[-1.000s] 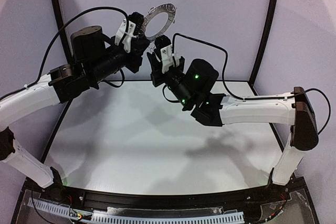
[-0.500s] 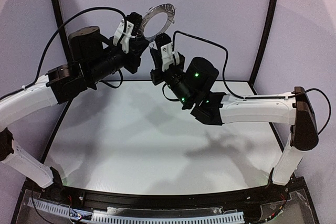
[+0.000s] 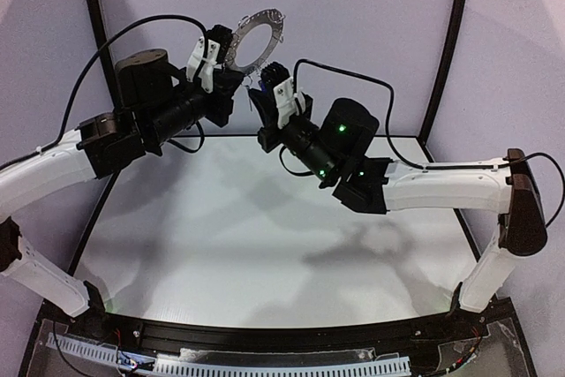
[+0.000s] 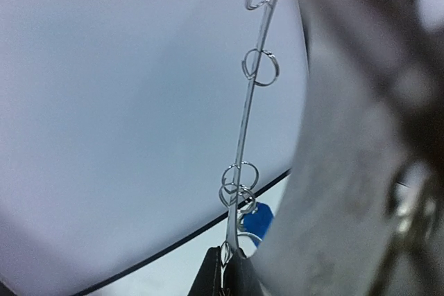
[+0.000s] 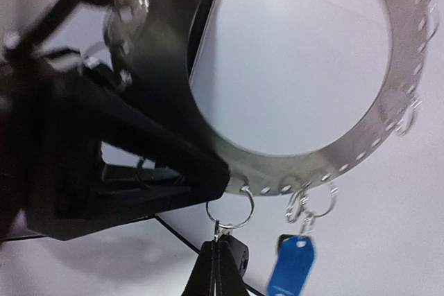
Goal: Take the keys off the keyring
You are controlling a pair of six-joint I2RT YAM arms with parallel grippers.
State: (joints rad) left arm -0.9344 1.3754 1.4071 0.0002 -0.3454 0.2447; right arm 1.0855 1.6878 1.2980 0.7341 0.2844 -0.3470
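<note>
The left gripper [image 3: 221, 49] clamps the left rim of the flat grey perforated metal keyring [image 5: 305, 171], which is raised at upper centre of the top view. The right gripper [image 5: 216, 268], tips pressed together, sits under a thin wire loop [image 5: 231, 207]. Beside it are the small black-headed key [image 5: 239, 260] and the blue plastic-headed key [image 5: 290, 275], at bottom centre of the right wrist view.

Bright, even light; wrist foregrounds perhaps defocused.

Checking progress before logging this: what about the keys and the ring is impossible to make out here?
Bright blue-headed key: shaft cut off by the right wrist view's bottom edge.
Black-headed key: perhaps the dark lump beside the right gripper, blurred.
Top view: keys too small on the grey perforated keyring.
</note>
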